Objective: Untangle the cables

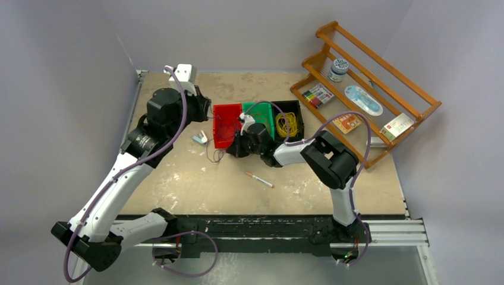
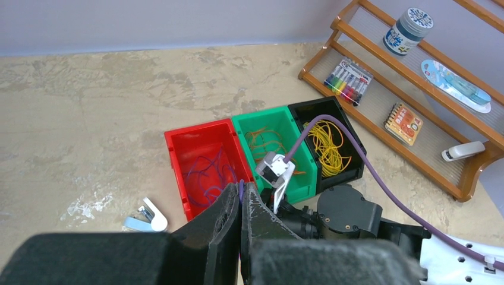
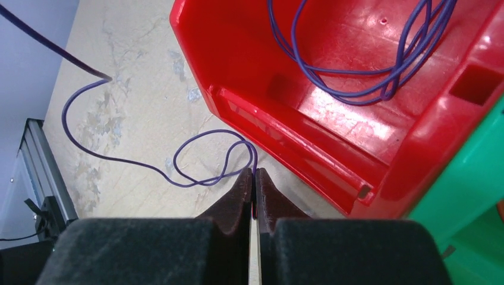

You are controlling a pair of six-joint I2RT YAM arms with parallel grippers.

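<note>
On the beige table (image 1: 178, 184), far right corner: wooden rack (image 1: 386, 64), holding small stationery items. Both arms reach in toward the bins at table centre.

Bins, touching in a row, left to right in the top view: red bin (image 2: 199, 127), green bin (image 2: 261, 114), black bin (image 2: 350, 142).

Contents: purple loops (image 3: 356, 95) lie loose in the red bin; orange cables (image 2: 264, 141) in the green; yellow cables (image 2: 327, 145) in the black.

One purple cable (image 3: 217, 132) lies outside, on the table just in front of the red bin. It curls into a small loop, then runs off and lifts clear of the surface toward the upper left of the right wrist view.

Right gripper (image 3: 254, 178): fingers pressed together, pinching this cable at the loop, low beside the red bin's front wall.

Left gripper (image 2: 241, 199): raised above the bins, fingers together with a purple strand nipped at the tips (apparently the same cable).

Loose items: pen (image 1: 260, 179) near table centre; small white-and-blue tool (image 2: 145, 217) left of the red bin.
</note>
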